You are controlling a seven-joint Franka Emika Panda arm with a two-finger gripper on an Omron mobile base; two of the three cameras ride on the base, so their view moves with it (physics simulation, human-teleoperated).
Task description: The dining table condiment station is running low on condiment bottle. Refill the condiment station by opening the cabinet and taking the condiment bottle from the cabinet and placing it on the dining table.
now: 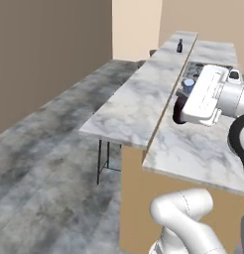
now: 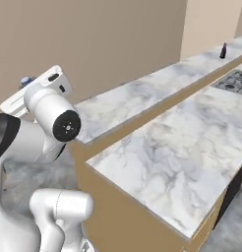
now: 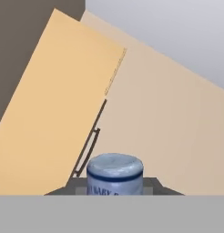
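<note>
- Nearest to the cameras is the white robot arm with dark joints: its rounded lower links rise at the bottom of both base views, and the forearm bends forward over the near end of the counter.
- The hand is roughly level, so the hand view looks across the room toward the walls and a light-wood cupboard door with a long grey bar handle (image 3: 89,148).
- The gripper (image 1: 187,95) is closed on the small dark brown condiment bottle with a blue cap (image 1: 188,84). In the hand view the blue cap stands just above the bottom edge, between the dark finger tips.
- In the left base view the dark body of this bottle shows under the white hand, above the lower marble worktop and just beside the edge of the long white-and-grey veined marble dining table (image 1: 134,106).
- The held bottle is not resting on the table.
- A second small dark bottle (image 1: 179,46) stands upright at the far end of the dining table, well apart from the hand.
- A dark cooktop (image 2: 233,80) lies in the lower worktop, far from the arm.
</note>
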